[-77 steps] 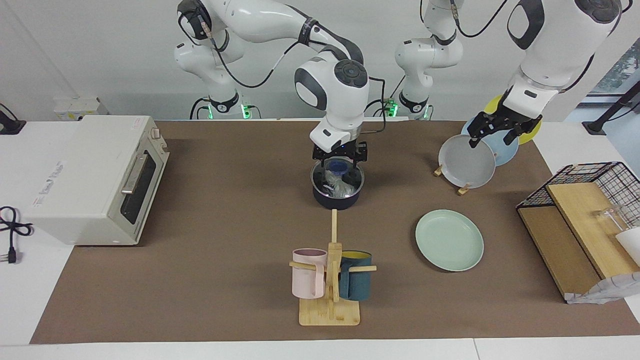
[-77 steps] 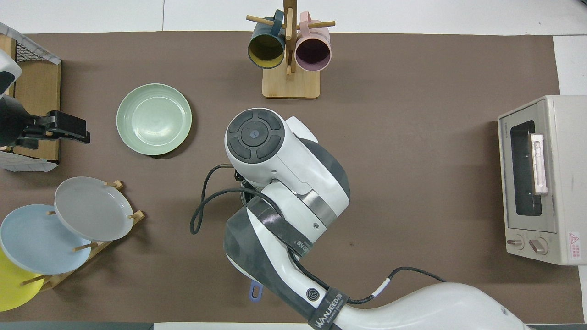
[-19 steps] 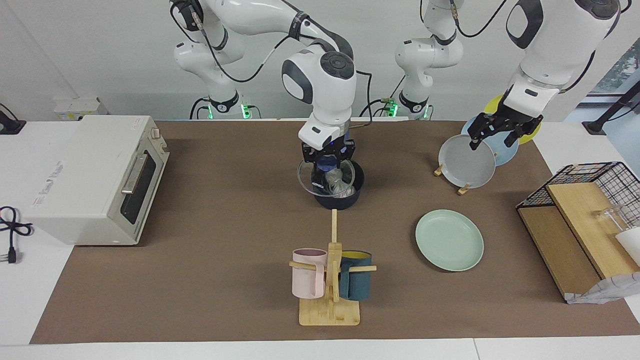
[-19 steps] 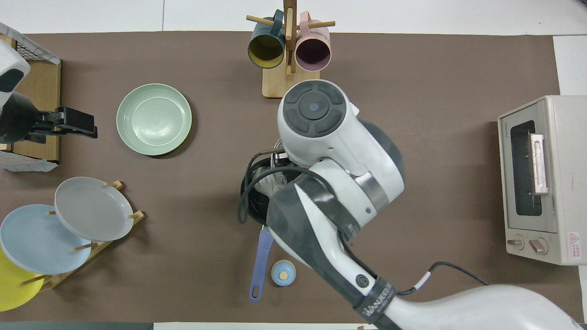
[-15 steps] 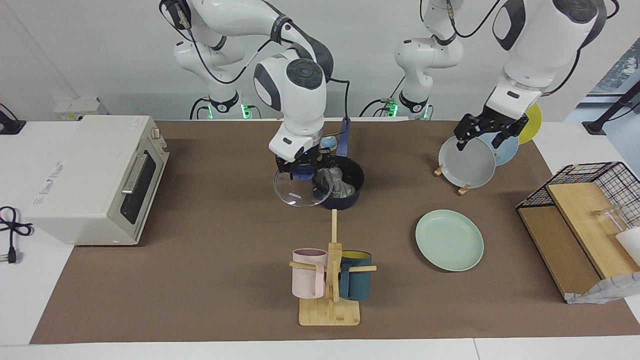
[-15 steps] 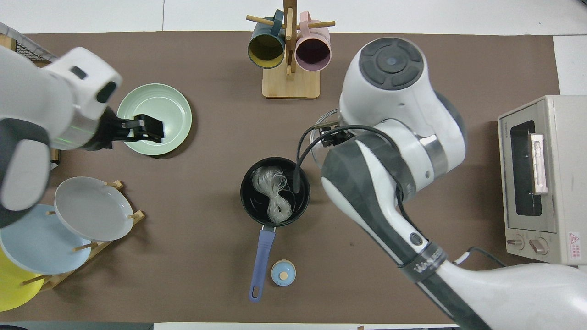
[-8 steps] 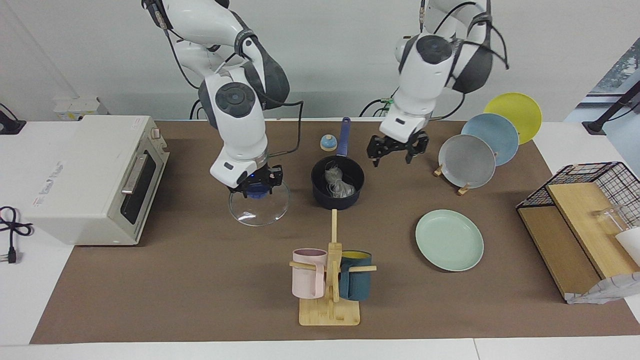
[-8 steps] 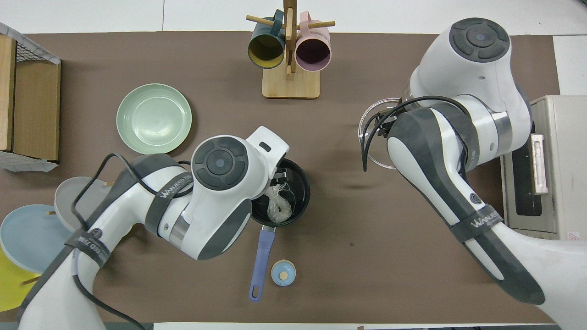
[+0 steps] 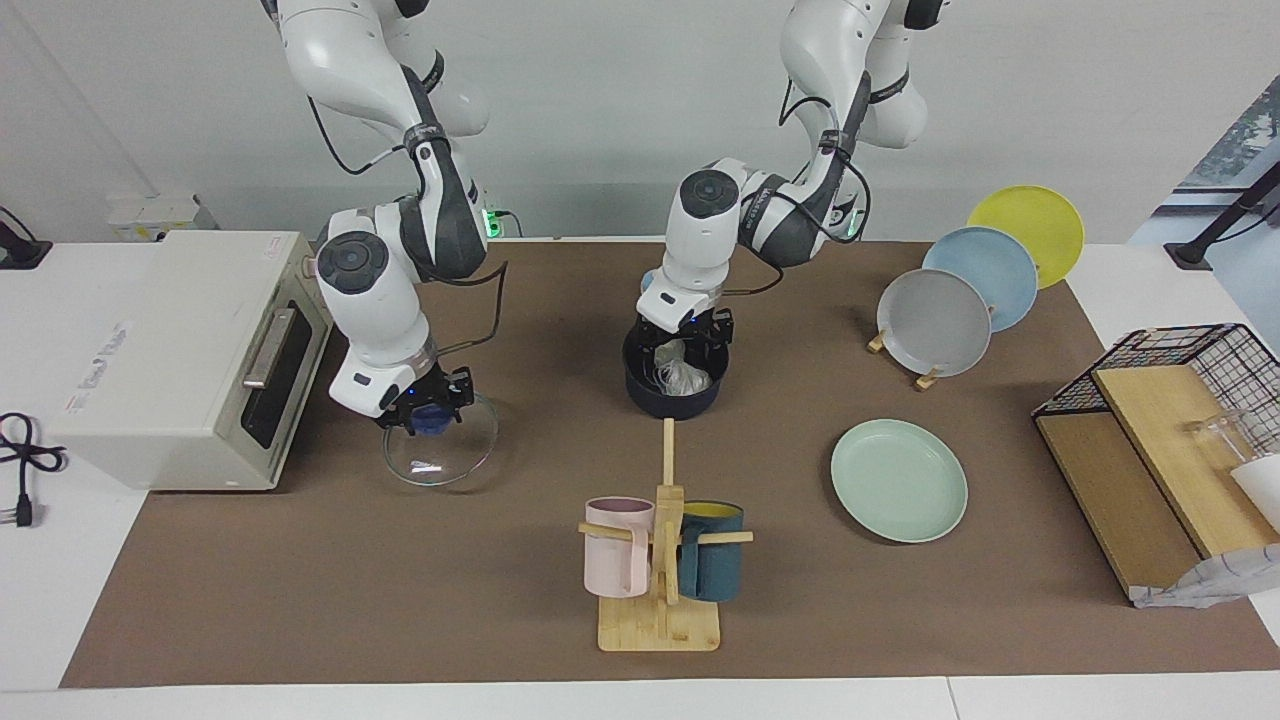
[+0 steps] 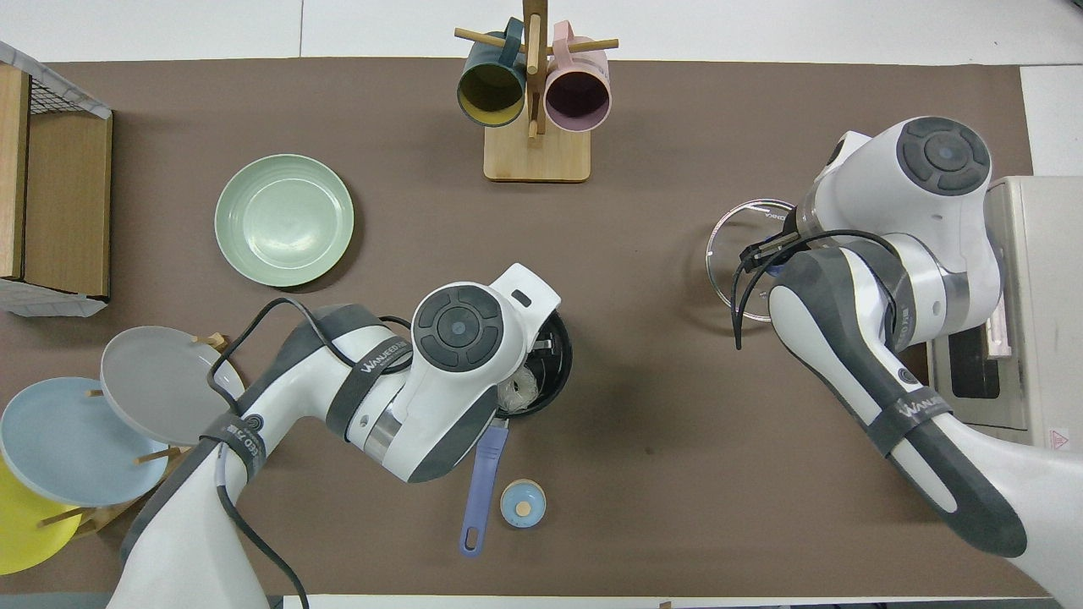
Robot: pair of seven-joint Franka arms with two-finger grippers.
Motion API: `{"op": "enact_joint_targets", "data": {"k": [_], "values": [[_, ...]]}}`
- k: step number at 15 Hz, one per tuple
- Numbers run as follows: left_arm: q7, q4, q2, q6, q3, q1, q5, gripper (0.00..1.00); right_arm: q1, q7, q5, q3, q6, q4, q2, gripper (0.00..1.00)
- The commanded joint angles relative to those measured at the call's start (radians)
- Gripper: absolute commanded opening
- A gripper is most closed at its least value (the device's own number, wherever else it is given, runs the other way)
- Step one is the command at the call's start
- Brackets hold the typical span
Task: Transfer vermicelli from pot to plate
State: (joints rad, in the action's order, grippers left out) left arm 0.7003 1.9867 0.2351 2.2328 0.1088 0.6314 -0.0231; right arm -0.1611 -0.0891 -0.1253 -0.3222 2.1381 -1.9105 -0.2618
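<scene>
The dark navy pot (image 9: 672,396) stands mid-table, its blue handle (image 10: 481,486) pointing toward the robots. The whitish vermicelli (image 9: 684,375) lies inside it and shows a little in the overhead view (image 10: 518,389). My left gripper (image 9: 686,350) is lowered into the pot, open, with its fingers on either side of the vermicelli. The mint-green plate (image 9: 898,480) lies empty toward the left arm's end, farther from the robots than the pot. My right gripper (image 9: 427,417) is shut on the blue knob of the glass lid (image 9: 446,458), low at the table beside the toaster oven.
A toaster oven (image 9: 190,355) stands at the right arm's end. A mug tree (image 9: 662,560) with two mugs stands farther from the robots than the pot. A rack holds grey (image 9: 935,322), blue and yellow plates. A small light blue round object (image 10: 522,503) lies beside the pot's handle. A wire basket (image 9: 1170,440) is at the left arm's end.
My right gripper carried the lid off the pot toward the toaster oven and lowered it. My left gripper came over from the plate rack and dropped into the pot around the vermicelli.
</scene>
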Motion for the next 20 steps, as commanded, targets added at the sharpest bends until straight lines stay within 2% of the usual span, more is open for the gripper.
{"op": "enact_joint_targets", "data": {"k": [1, 6, 7, 8, 9, 10, 11, 12, 13, 14, 15, 18, 20], "values": [[-0.019, 0.011, 0.035, 0.047, -0.021, 0.031, 0.018, 1.0, -0.034, -0.032, -0.007, -0.012, 0.042, -0.062, 0.041, 0.58], [-0.048, 0.012, 0.047, 0.05, -0.021, 0.04, 0.022, 1.0, -0.038, -0.029, -0.005, -0.012, 0.058, -0.091, 0.033, 0.61], [-0.059, 0.012, 0.047, 0.048, -0.023, 0.04, 0.022, 0.76, -0.041, -0.031, -0.007, -0.012, 0.068, -0.1, 0.029, 0.61], [-0.076, 0.012, 0.047, 0.048, -0.023, 0.037, 0.022, 0.37, -0.041, -0.029, -0.005, -0.012, 0.071, -0.104, 0.023, 0.61], [-0.096, 0.012, 0.047, 0.045, -0.023, 0.036, 0.022, 0.09, -0.04, -0.026, -0.005, -0.012, 0.071, -0.105, 0.023, 0.63], [-0.108, 0.012, 0.047, 0.041, -0.023, 0.031, 0.022, 0.0, -0.04, -0.026, -0.007, -0.012, 0.074, -0.11, 0.021, 0.65], [-0.113, 0.009, 0.047, 0.033, -0.023, 0.031, 0.022, 0.0, -0.04, -0.029, -0.005, -0.012, 0.08, -0.11, 0.018, 0.66], [-0.114, 0.009, 0.046, 0.033, -0.023, 0.028, 0.022, 0.0, -0.041, -0.029, -0.007, -0.012, 0.089, -0.113, 0.018, 0.72], [-0.113, 0.006, 0.044, 0.031, -0.023, 0.025, 0.02, 0.0, -0.04, -0.026, -0.005, -0.012, 0.089, -0.113, 0.018, 0.8], [-0.114, 0.004, 0.038, 0.028, -0.023, 0.022, 0.02, 0.0, -0.038, -0.023, -0.005, -0.012, 0.088, -0.111, 0.018, 0.93], [-0.114, -0.002, 0.032, 0.015, -0.024, 0.019, 0.02, 0.0, -0.038, -0.018, -0.005, -0.012, 0.08, -0.104, 0.018, 1.0], [-0.116, -0.055, -0.006, -0.073, -0.024, -0.021, 0.02, 0.0, -0.038, -0.02, -0.005, -0.012, 0.037, -0.061, 0.032, 1.0], [-0.122, -0.101, -0.028, -0.145, -0.028, -0.029, 0.015, 0.0, -0.04, -0.02, -0.004, -0.014, -0.059, 0.005, 0.044, 1.0]]}}
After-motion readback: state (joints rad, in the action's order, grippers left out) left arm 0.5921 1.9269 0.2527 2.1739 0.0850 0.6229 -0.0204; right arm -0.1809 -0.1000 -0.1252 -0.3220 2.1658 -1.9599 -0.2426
